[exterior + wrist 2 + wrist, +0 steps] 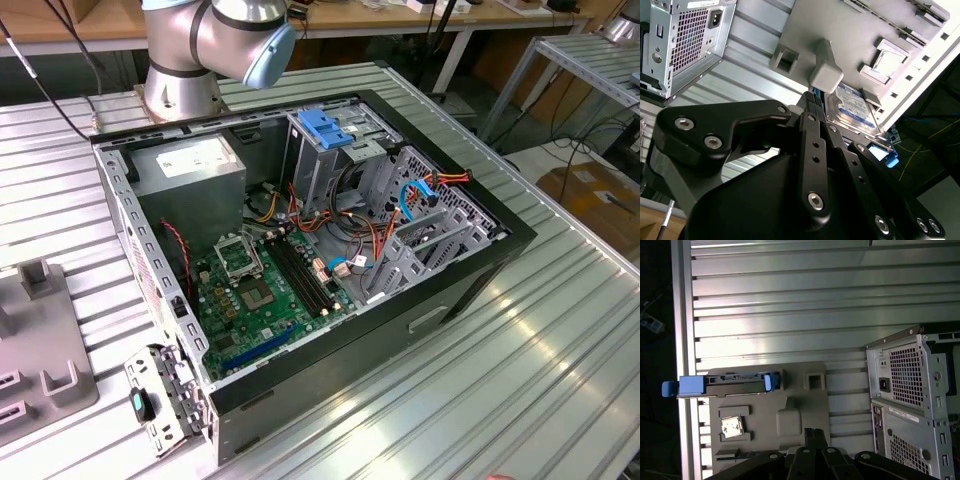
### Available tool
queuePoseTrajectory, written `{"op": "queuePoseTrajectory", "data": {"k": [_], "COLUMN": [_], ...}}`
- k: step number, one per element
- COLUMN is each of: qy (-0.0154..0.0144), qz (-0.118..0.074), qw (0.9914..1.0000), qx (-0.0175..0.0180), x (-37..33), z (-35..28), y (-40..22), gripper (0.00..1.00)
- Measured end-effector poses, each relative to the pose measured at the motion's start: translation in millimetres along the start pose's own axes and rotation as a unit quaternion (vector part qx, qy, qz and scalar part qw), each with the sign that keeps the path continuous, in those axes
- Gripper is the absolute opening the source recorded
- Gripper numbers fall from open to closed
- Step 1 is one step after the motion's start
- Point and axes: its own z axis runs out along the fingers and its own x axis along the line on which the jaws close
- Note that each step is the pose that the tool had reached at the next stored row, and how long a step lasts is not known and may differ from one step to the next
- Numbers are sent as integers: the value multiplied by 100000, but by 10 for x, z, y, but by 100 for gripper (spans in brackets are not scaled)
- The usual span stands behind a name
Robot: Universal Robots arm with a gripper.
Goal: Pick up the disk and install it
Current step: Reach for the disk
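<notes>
Ribbed aluminium table carries everything in sight; on it lies an open computer case on its side, its boards and cables exposed, with the arm rising from its base behind the case in the exterior view. At the exterior view's left, just beside the case, lies a grey moulded tray with raised blocks and pockets.

The disk stands on its long edge in a slot along one border of that tray, close to the edge of the table; it is a grey metal slab with blue rails, and one blue end juts out past the tray. It is well apart from the case, so by these pictures the task has barely begun: the disk is neither lifted nor fitted, and both the pick-up and the installation remain to be done.

The gripper hangs over the tray, pointed toward it; in the second wrist view the labelled face of the disk lies just beyond the black linkages. Its fingers look drawn together, narrow rather than wide, and they hold nothing; they do not touch the disk, and a stretch of bare tray lies between them.
</notes>
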Motion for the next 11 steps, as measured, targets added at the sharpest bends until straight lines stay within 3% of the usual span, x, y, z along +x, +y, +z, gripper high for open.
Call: {"op": "queuePoseTrajectory", "data": {"k": [11], "qy": [1], "qz": [1], "qw": [100000], "qx": [3], "x": [18], "z": [-1], "y": [-1], "gripper": [11]}}
